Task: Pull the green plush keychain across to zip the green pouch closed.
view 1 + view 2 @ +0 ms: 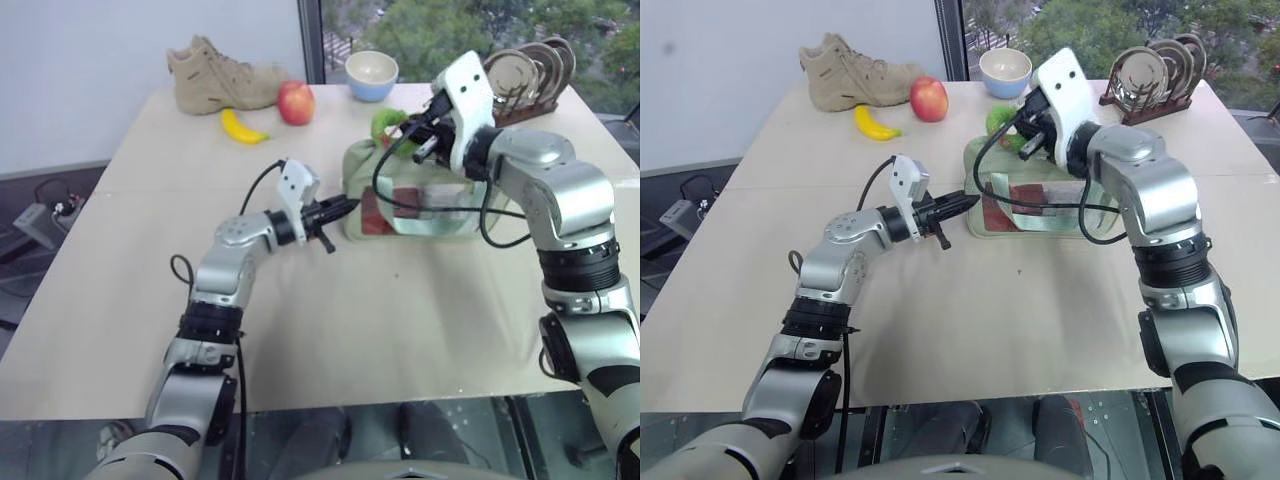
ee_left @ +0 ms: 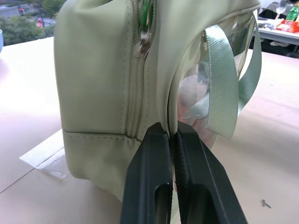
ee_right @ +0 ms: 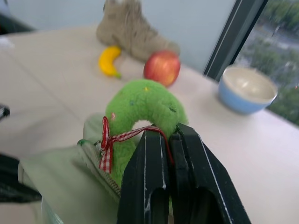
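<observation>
— Okay, where's the keychain point(image 3: 140, 109)?

— At the pouch's point(image 1: 415, 205) far left top corner as I see it from the head camera, ring-shaped green plush with a red-and-white checked bow. It's sitting right at the zipper end, on top of the pouch.

— Right gripper point(image 3: 170, 135)?

— Clamped on the keychain. Both black fingers are pressed together over the lower rim of the plush ring, bow ribbon caught just at the fingertips. My right arm reaches in over the pouch from the right.

— And the pouch?

— Standing on the table point(image 1: 300, 320), mid-far, clear window panel facing me, red and white stuff visible inside. Pale strap hangs on the window side.

— Left gripper point(image 2: 172, 135)?

— Pinched shut on the pouch's left end, low down, right on the seam where the green side panel meets the clear window. Zipper track runs up the side panel just beside my fingers; a metal pull and bit of green show at the top of it.

— Anything else on the table?

— Banana point(image 1: 242, 127), apple point(image 1: 296, 102) and a tan boot point(image 1: 220, 75) at the far left, well apart from the pouch. Blue bowl point(image 1: 371, 75) at the far edge by the window. Rack of plates point(image 1: 530, 75) far right, behind my right arm.
</observation>
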